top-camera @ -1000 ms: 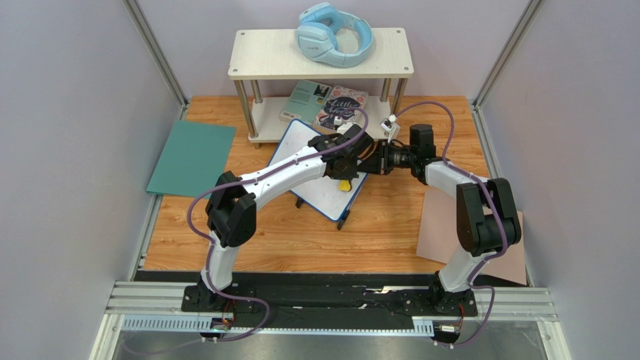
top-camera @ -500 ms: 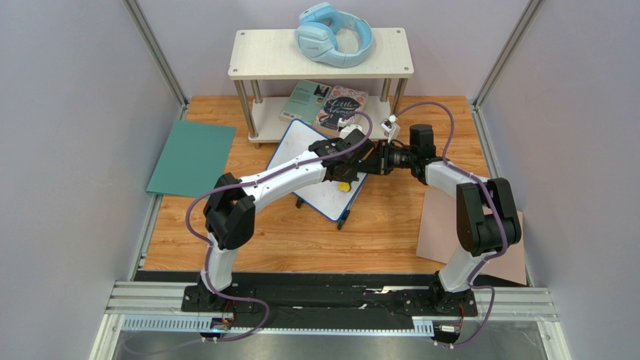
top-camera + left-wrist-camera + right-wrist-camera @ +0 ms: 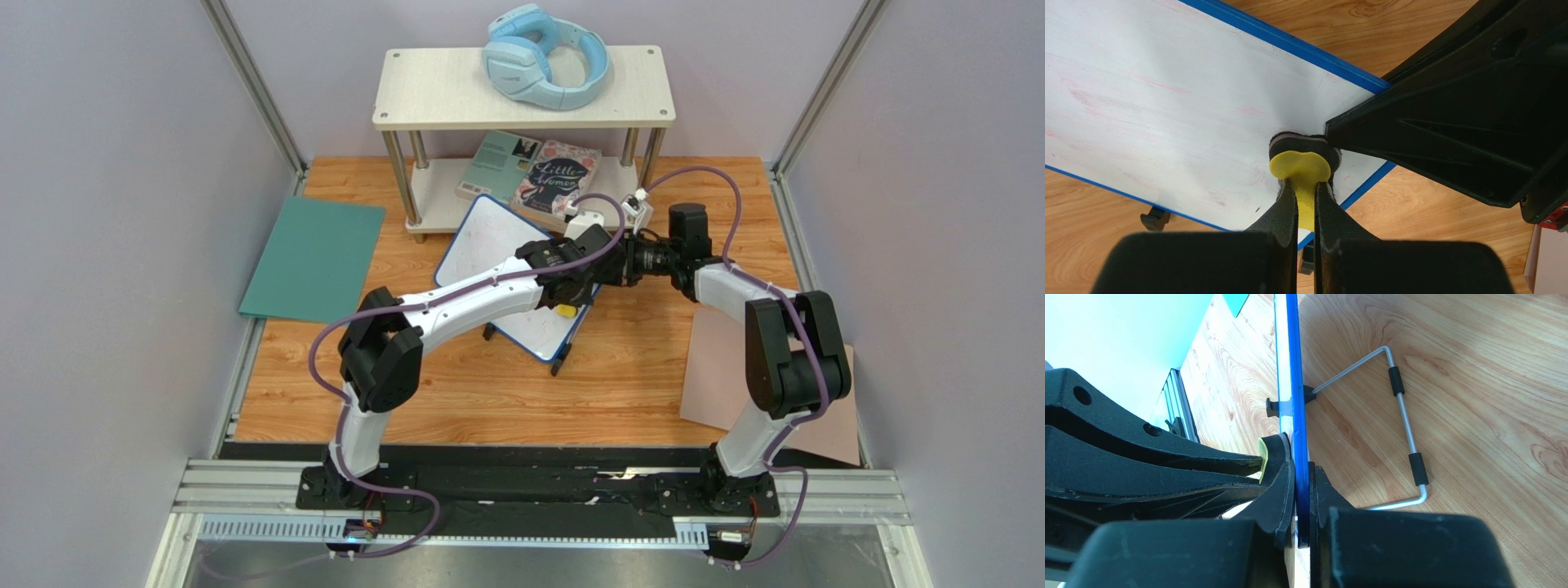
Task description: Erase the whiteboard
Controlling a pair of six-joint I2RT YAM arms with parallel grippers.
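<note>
The whiteboard [image 3: 503, 251], white with a thin blue rim and faint pink smears, stands tilted on the wooden floor in front of the shelf. It fills part of the left wrist view [image 3: 1168, 104]. My left gripper [image 3: 1306, 199] is shut on a small yellow eraser [image 3: 1300, 166] with a black felt pad, pressed on the board near its right corner. In the top view the left gripper [image 3: 567, 294] sits over the board's right part, the eraser [image 3: 564, 310] peeking out. My right gripper [image 3: 1303, 499] is shut on the board's blue edge [image 3: 1293, 386] and also shows in the top view [image 3: 622, 260].
A white two-level shelf [image 3: 528, 92] stands behind the board, with blue headphones [image 3: 546, 55] on top and books [image 3: 534, 172] below. A teal sheet [image 3: 313, 260] lies left, a tan-pink sheet [image 3: 724, 368] right. The board's wire stand [image 3: 1404, 425] rests on the wood.
My left gripper has slid the eraser a little on the board near its right edge, close to my right gripper. The right gripper and the board have stayed put.
</note>
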